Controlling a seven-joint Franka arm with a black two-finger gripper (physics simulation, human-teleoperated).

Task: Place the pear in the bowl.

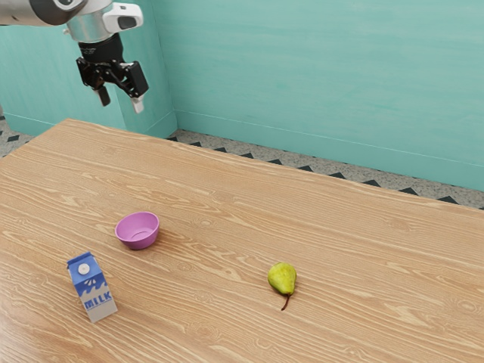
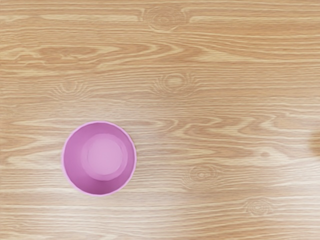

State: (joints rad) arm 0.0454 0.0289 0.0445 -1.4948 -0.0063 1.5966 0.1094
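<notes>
Pear (image 1: 282, 277), one. Yellow-green body, thin brown curved stem. Located on the bench (image 1: 363, 242), directly on its surface, outside the bowl and well apart from it, toward the exterior view's right. Stem end directed to the exterior view's lower edge.

Bowl (image 1: 138, 231), one. Pink-purple, round, rim uppermost; standing on the bench toward the exterior view's left. Seen from above in the wrist view, with its interior visible and a paler round base within.

Milk carton (image 1: 92, 287), one. Blue top, round whitish cap, white lower part, lettered "MILK". Standing upright on the bench near the bowl, nearer the exterior view's lower left corner; the two do not touch.

End effector (image 1: 120, 100), one. Black, two-fingered; released, its fingers spread apart with a clear gap between them. Raised well above the bench in the exterior view's upper left, touching neither pear nor bowl.

Arm (image 1: 91, 24), one. White and grey, entering from the exterior view's upper left corner.

Bench: light brown wood, swirling grain and knots.

Setting: blue-green wall (image 1: 318, 83); floor (image 1: 302, 168) speckled grey with dark triangular figures.
</notes>
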